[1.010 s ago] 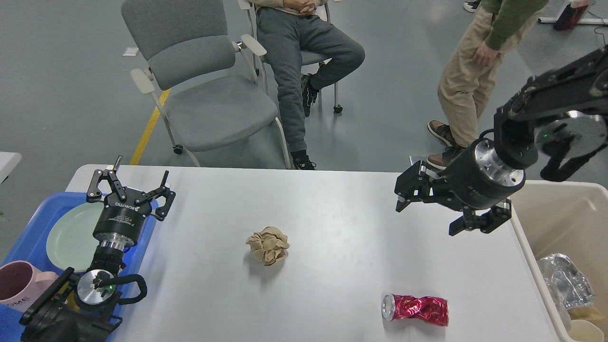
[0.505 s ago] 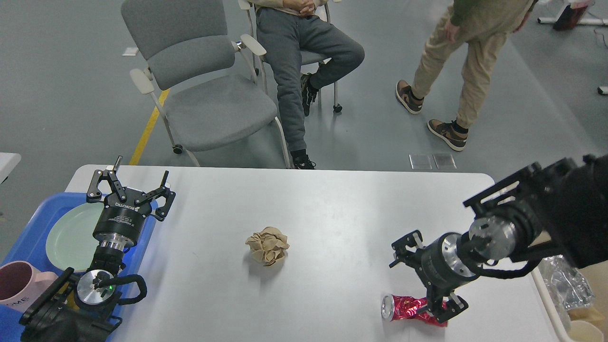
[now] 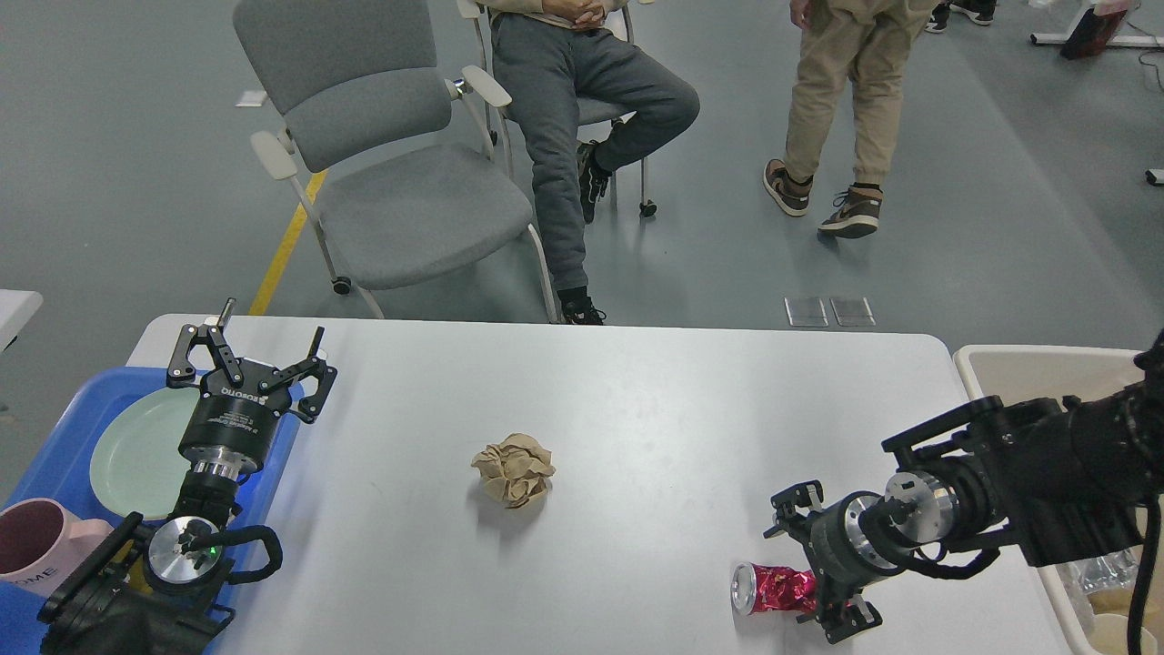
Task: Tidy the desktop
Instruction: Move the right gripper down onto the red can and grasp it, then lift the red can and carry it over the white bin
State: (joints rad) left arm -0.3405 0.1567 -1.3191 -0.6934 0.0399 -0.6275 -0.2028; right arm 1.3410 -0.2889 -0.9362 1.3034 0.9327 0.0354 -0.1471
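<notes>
Reaching low over the near right part of the white counter (image 3: pixel 637 409), the right end effector (image 3: pixel 814 569) straddles the right portion of a crushed red can (image 3: pixel 773 588) that lies on its side, silver top end facing left; one finger (image 3: pixel 793 503) shows above the can and another sits below it at the near edge, but whether the fingers are pressing the can or merely standing around it cannot be told. The left end effector (image 3: pixel 250 355) points away from the robot at the counter's left edge, fingers spread wide and grasping nothing, hanging over the border between the counter and a blue tray (image 3: pixel 64 428). That tray sits beside the counter's left end and holds a pale green plate (image 3: pixel 132 455) and a pink mug (image 3: pixel 36 541). Near the middle of the counter lies a crumpled tan paper ball (image 3: pixel 514 468), well apart from both arms. A beige bin (image 3: pixel 1037 373) stands against the counter's right end. Beyond the far edge are an empty grey chair (image 3: pixel 400 173), a seated person (image 3: pixel 582 118) in grey trousers, and a standing person (image 3: pixel 841 100) in khaki trousers.
</notes>
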